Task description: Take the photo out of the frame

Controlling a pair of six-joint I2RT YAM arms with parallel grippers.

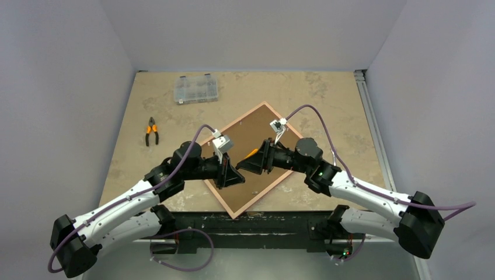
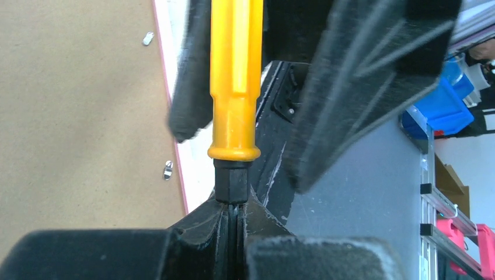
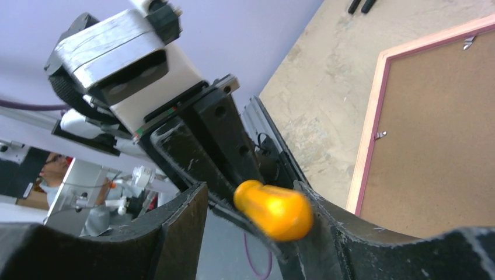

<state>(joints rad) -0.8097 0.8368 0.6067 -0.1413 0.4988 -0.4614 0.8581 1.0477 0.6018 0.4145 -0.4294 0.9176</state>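
The glossy photo is being hidden under the brown backing board [image 1: 252, 129] of the thin pink rectangular frame [image 3: 366, 134], face-down on the desk [image 1: 330, 96]. An orange-handled tool [image 2: 234, 87] is being pinched by the jaws of the left gripper [image 2: 236, 210], those of the right gripper [image 3: 254, 239] spread round its handle; released early, it could drop. Only the left wrist view is showing that pinch.

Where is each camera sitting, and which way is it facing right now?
Top external: above and behind, looking down on the table; left arm and right arm show, left gripper and right gripper close together over the frame.
Left wrist: on the left arm, facing along its own shut fingers toward the right gripper.
Right wrist: on the right arm, facing past its own open fingers toward the left gripper.
Shared: all three show the orange tool and the frame.
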